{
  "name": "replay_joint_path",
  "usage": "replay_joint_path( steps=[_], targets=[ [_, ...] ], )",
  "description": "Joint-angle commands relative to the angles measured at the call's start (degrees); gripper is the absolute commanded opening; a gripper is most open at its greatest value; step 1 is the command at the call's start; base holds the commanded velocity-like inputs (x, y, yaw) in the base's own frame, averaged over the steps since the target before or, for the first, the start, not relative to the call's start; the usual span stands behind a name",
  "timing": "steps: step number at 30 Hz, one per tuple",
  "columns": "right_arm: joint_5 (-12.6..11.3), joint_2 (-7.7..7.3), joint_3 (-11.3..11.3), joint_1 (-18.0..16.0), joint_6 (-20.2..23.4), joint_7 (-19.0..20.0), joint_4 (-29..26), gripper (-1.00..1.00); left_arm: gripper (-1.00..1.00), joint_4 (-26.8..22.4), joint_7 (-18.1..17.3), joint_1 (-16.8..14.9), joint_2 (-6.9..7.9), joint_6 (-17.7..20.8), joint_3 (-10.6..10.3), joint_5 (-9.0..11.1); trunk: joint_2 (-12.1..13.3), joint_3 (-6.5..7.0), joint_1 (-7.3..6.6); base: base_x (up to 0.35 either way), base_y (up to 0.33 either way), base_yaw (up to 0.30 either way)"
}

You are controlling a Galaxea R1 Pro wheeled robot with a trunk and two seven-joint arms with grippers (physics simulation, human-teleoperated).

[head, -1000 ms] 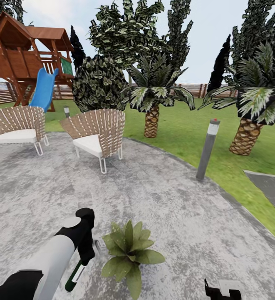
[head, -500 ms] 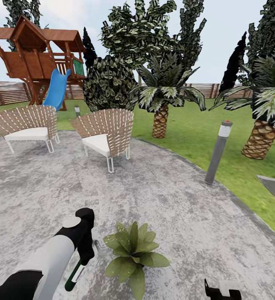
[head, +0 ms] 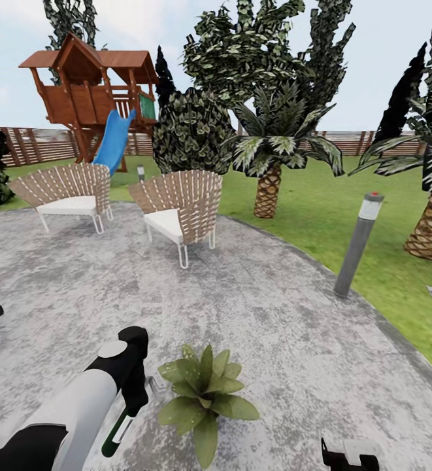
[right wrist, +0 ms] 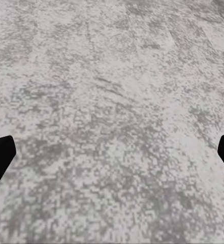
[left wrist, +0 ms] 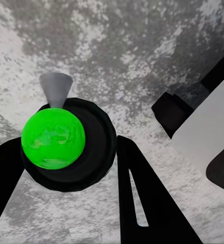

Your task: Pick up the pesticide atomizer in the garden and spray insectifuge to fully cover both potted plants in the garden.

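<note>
Black fingers (left wrist: 137, 193) of the left gripper (left wrist: 66, 168) are clamped on either side of the pesticide atomizer (left wrist: 66, 142), whose bright green cap and grey nozzle face the wrist camera. From the head, the bottle hangs below the left arm, just beside a potted plant (head: 206, 399) on the speckled grey paving (head: 294, 340). Right gripper (right wrist: 112, 152) fingertips sit wide apart over bare paving. Wicker chairs (head: 180, 209), a bollard lamp (head: 358, 243), palms and lawn lie beyond.
</note>
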Motion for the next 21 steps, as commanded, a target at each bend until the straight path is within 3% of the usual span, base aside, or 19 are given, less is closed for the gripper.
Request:
replay_joint_path(
  steps=[1,6,15,21],
  targets=[
    [0.6,-0.01,-0.2,0.0,-0.2,-0.4,0.1,1.0,-1.0,0.0,-0.5,0.0,-0.03,0.6,0.0,-0.4,0.0,-0.06,-0.01,0.009,-0.069,0.103],
    [0.6,-0.01,-0.2,0.0,-0.2,-0.4,0.1,1.0,-1.0,-0.1,-0.5,-0.2,0.02,0.6,0.0,-0.4,0.0,-0.06,-0.01,0.002,-0.013,0.058],
    [0.6,-0.01,-0.2,0.0,-0.2,-0.4,0.1,1.0,-1.0,-0.4,-0.4,-0.5,-0.06,0.7,0.1,-0.4,0.0,-0.06,-0.01,0.0,0.0,0.263],
    [0.6,-0.01,-0.2,0.0,-0.2,-0.4,0.1,1.0,-1.0,-6.9,-0.9,-0.5,-1.14,0.7,0.1,-0.4,0.0,-0.06,-0.01,0.0,0.0,0.251]
  ],
)
